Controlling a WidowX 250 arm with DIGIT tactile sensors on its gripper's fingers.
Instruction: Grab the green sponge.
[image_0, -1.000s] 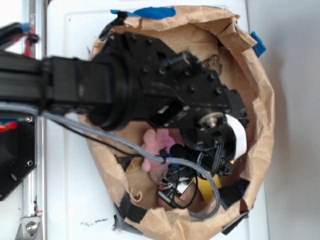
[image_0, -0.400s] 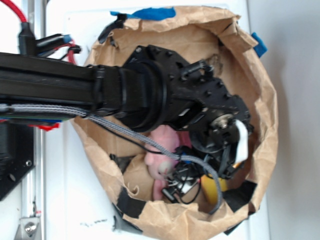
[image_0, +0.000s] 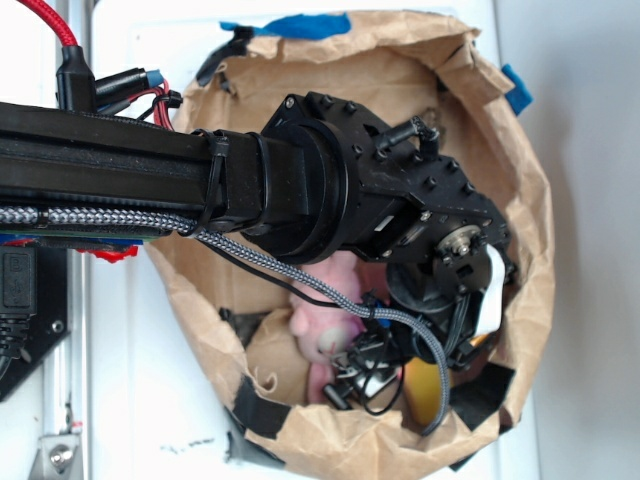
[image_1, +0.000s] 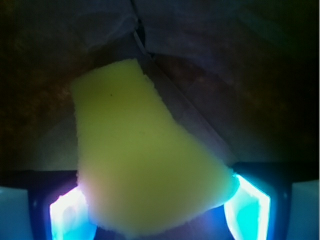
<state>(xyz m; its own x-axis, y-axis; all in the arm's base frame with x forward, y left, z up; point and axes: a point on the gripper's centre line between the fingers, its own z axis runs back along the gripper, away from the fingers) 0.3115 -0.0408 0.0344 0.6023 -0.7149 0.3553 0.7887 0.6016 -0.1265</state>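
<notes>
From the left, I see the pink plush toy (image_0: 325, 325) pressed against the claw (image_1: 159, 207) deep in the paper bag (image_0: 520, 250), and the green sponge (image_1: 140, 155), yellow to my eye, sits between the two fingers, which flank its near end. I cannot tell whether they grip it firmly. I worry the soft foam slips free, or the cable (image_0: 420, 345) snags the bag wall on lifting.

Exterior view: bright, even daylight, white bench (image_0: 150, 400) near blown out, bag (image_0: 520, 250) interior shadowed under arm; slightly soft. Wrist view: dim, murky bkgd, yellow sponge (image_1: 140, 160) dimly lit and blurred; blue glow at lower left and right corners.
</notes>
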